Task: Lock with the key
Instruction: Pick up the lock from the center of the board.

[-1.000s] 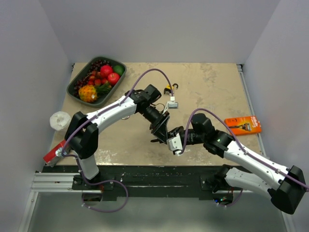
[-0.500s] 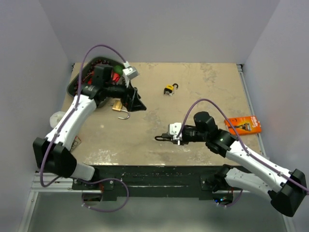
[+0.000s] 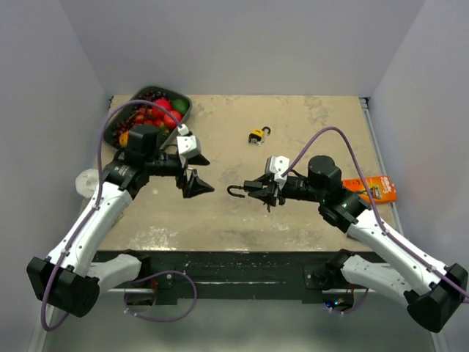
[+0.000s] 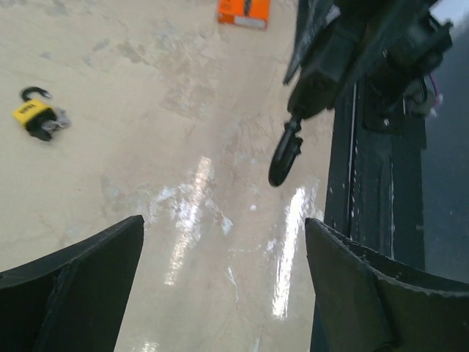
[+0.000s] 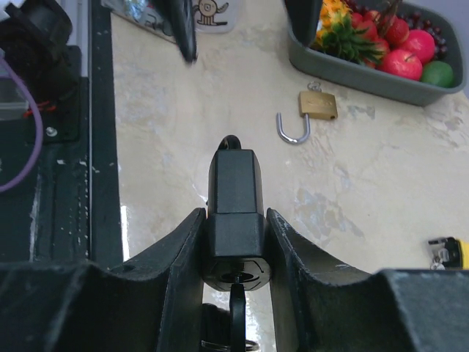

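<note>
gripping a black, block-shaped metal padlock [image 5: 234, 176] by its flat sides in the right gripper [image 5: 234, 227], fingers pinched tight on the body, and carrying it raised over the middle of the beige, stained tabletop [image 3: 315, 125]. showing a dark key [image 5: 236, 293] sitting in the keyhole at the wrist end, and the black hooked shackle [image 3: 234, 192] pointing out toward the left arm, seemingly swung out of its hole. hanging the left gripper [image 4: 223, 227] near the shackle tip but apart from it, fingers spread wide and carrying nothing. probably calling for bracing: holding the right grasp firm and level, bringing the left fingers in around the shackle's curve, swinging the free end over its hole and pressing straight along the body's axis, not sideways, before turning the key. risking a twist of the lock between the fingers if pushing off-centre. leaving well aside a small yellow padlock [image 3: 256, 135], a brass padlock with an open silver shackle [image 5: 316, 104], a dark tray of plastic fruit [image 5: 352, 73] and an orange flat packet [image 3: 368, 189].
</note>
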### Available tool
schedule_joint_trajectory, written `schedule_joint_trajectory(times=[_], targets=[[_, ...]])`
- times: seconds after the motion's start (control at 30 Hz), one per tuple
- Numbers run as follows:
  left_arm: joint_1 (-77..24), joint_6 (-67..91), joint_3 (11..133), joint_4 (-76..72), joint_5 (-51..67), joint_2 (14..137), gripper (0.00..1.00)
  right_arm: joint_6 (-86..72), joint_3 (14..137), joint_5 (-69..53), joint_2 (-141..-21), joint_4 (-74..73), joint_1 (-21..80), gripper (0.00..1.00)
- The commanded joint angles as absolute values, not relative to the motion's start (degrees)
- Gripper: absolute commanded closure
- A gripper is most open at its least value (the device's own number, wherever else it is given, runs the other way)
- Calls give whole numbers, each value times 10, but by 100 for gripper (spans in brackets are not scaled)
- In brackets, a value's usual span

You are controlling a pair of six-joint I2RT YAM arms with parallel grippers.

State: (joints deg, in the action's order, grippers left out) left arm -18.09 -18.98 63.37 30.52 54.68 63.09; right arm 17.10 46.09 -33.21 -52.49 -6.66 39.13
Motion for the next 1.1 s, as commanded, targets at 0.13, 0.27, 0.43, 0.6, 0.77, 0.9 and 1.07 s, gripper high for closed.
schedule_joint_trajectory(times=[0.13,0.27,0.43,0.6,0.77,0.9,1.07], targets=[[-311,-307,575,303,560,627,12,148,519,-410,-525,4,391,100],[-315,-260,547,233,584,621,23,148,521,-414,-526,6,391,100],[-315,-142,496,108,585,611,42,132,517,-417,-519,25,391,100],[-316,-95,474,52,600,613,56,118,518,-417,-519,29,391,100],[-316,-62,465,11,600,611,58,116,516,-419,-519,29,391,100],[-316,-55,463,9,602,611,61,111,516,-418,-519,33,392,100],[-316,-49,459,-17,603,612,75,99,514,-414,-520,40,391,100]])
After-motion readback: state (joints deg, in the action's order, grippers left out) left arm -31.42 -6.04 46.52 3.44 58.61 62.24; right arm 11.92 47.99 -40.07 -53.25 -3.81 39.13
